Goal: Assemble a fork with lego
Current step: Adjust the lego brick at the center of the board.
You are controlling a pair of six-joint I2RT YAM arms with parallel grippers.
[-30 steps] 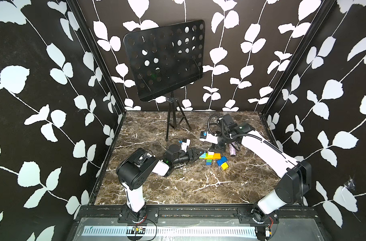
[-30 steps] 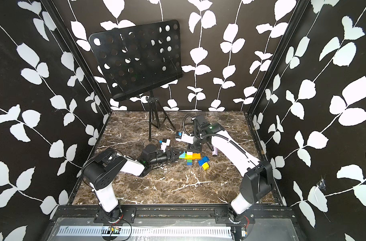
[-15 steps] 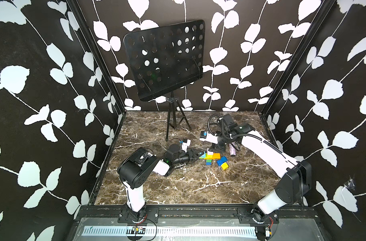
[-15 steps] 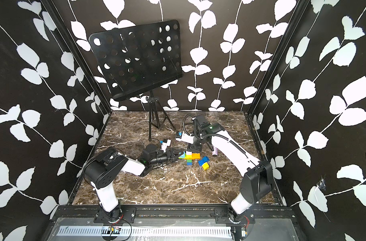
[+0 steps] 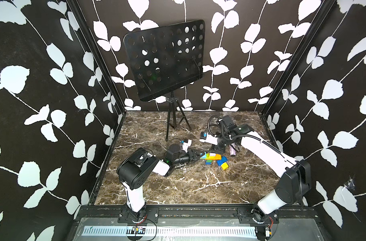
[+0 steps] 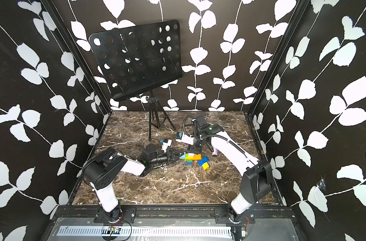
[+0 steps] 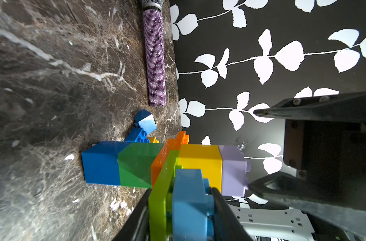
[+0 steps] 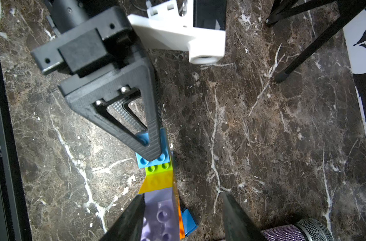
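Observation:
The fork is held upright over the marble table, mid-right: blue and green stem, orange crossbar, yellow, lilac and light blue prongs. In the left wrist view the fork has its lime plate and light blue brick pinched between my left gripper's jaws. That left gripper reaches in low from the left. My right gripper hangs over the fork's lilac brick, open. One finger lines up with that brick's edge and the other stands well apart. Loose lego, a blue brick and a yellow one, lies beside the stem.
A glittery pink microphone lies just right of the bricks, close to the right gripper. A black music stand on a tripod occupies the back of the table. Patterned walls close in three sides.
My left gripper's jaws have narrowed onto the fork's light blue and lime end. The right arm and the loose bricks have stayed where they were.

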